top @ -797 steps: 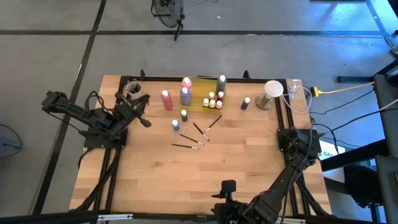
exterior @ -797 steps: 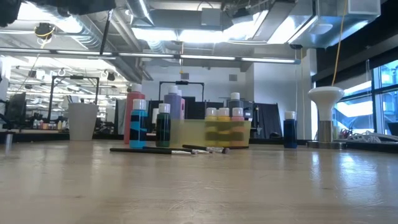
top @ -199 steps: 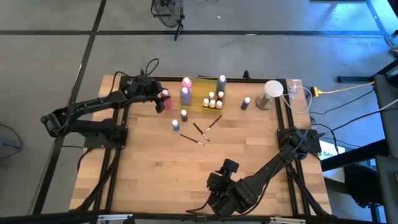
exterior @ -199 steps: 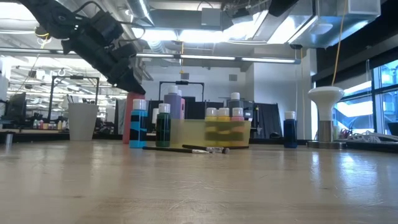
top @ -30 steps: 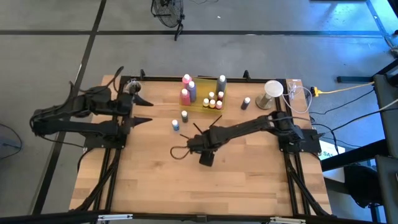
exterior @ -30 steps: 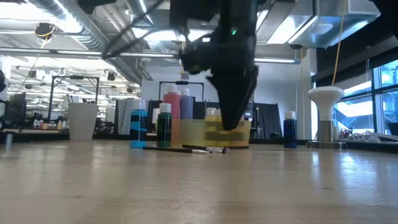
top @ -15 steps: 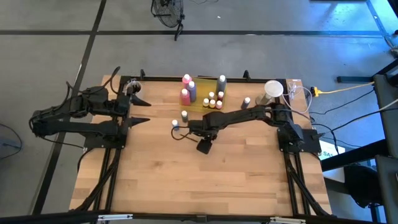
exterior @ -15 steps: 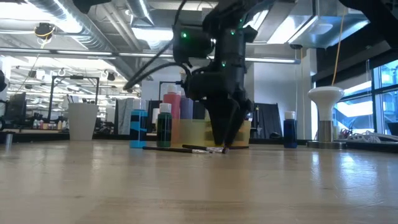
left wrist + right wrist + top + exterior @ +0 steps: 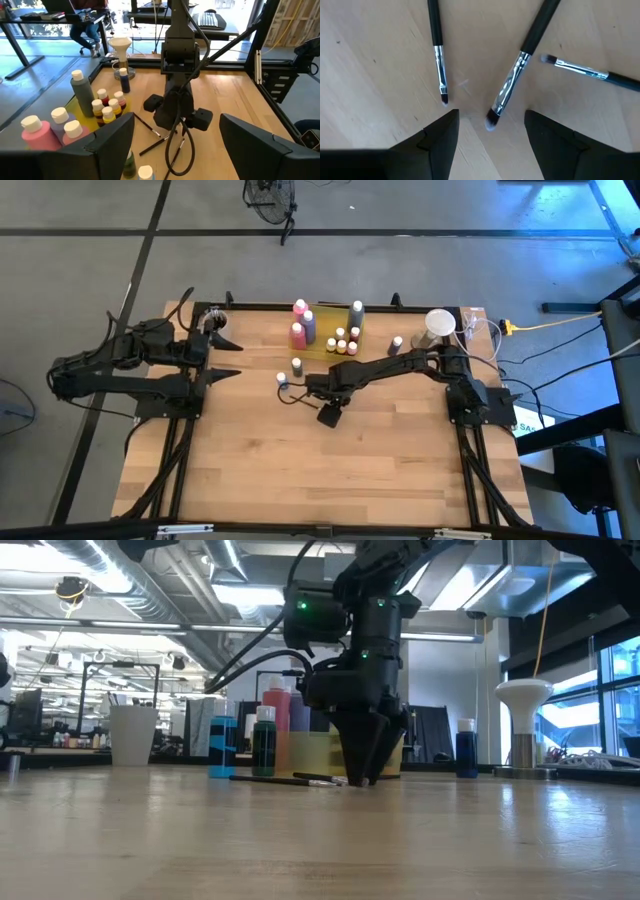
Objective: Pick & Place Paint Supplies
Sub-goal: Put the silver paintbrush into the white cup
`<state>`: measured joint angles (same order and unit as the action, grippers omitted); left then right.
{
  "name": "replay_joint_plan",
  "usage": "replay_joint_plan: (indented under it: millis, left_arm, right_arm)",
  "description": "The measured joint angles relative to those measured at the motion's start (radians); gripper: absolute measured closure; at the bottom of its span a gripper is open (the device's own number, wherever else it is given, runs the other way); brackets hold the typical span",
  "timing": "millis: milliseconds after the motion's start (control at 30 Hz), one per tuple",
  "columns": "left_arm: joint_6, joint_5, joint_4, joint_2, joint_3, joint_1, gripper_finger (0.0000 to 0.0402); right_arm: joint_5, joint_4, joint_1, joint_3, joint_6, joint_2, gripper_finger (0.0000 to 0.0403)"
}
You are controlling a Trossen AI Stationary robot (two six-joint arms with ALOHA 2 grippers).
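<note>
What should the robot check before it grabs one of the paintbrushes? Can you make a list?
1. Right gripper open: ok, both fingers stand apart above the wood.
2. A brush between the fingers: ok, the thick brush has its tip in the gap.
3. Other brushes out of the way: not ok, the thin brush ends close to one finger, and a third brush lies nearby.
4. Gripper low enough: ok, in the low view its tips are down at the table.
5. Left gripper out of the way: ok, it waits open at the table's left edge.
6. Room in the yellow tray: cannot tell, bottles stand in it.
</note>
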<state>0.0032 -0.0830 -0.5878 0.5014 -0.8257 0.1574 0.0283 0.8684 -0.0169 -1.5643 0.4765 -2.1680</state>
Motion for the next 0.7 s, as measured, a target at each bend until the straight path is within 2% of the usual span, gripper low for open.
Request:
replay_joint_plan:
  millis: [200, 700]
  left_arm:
    - [0.000, 0.000, 0.000, 0.000, 0.000, 0.000, 0.0112]
    - [0.000, 0.003, -0.031, 0.000, 0.000, 0.000, 0.0112]
  right_arm:
    - [-0.026, -0.009, 0.002, 0.005, 0.013, 0.000, 0.0179]
    - [-0.078, -0.010, 0.002, 0.006, 0.003, -0.003, 0.0288]
